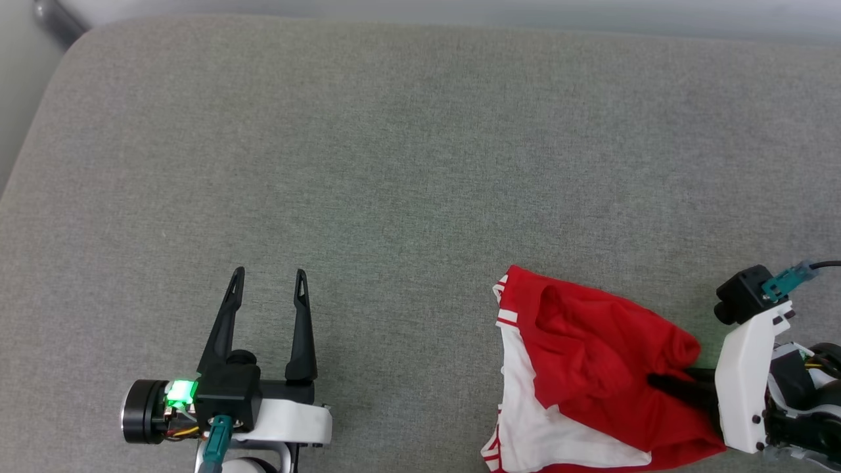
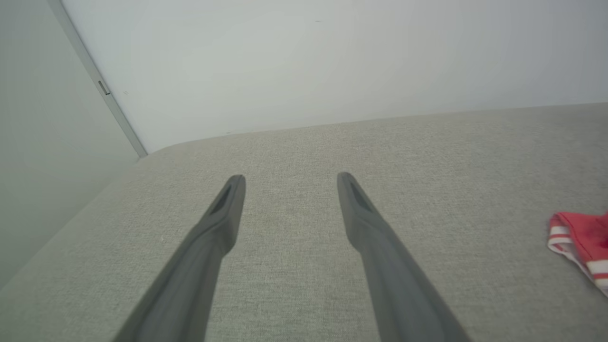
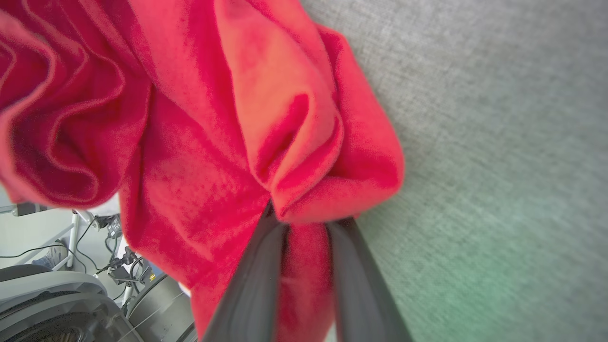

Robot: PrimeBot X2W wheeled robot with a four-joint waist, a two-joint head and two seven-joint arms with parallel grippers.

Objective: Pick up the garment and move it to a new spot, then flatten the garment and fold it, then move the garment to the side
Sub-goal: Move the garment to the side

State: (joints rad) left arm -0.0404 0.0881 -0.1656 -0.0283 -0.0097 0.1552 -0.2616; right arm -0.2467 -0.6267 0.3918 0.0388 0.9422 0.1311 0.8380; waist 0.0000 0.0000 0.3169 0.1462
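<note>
A wide grey woven cushion (image 1: pixel 394 164) is noted, backed by a pale wall. A red shirt (image 1: pixel 591 355) with white sleeves and striped trim is bunched on it. It lies directly ahead of and around the right gripper (image 3: pixel 306 221), and well off to the side of the left gripper (image 1: pixel 269 274).

The right gripper's fingers are drawn close, with a fold of red cloth pinched between them near the tips. The left gripper is spread wide and nothing is held in it.

The cloth is judged light, soft and limp. It can be expected to sag and trail when lifted, and a thin single fold may slip free. A hold on gathered layers, or on a hem or shoulder seam, is judged safer for carrying. The striped trim offers a firmer edge.
</note>
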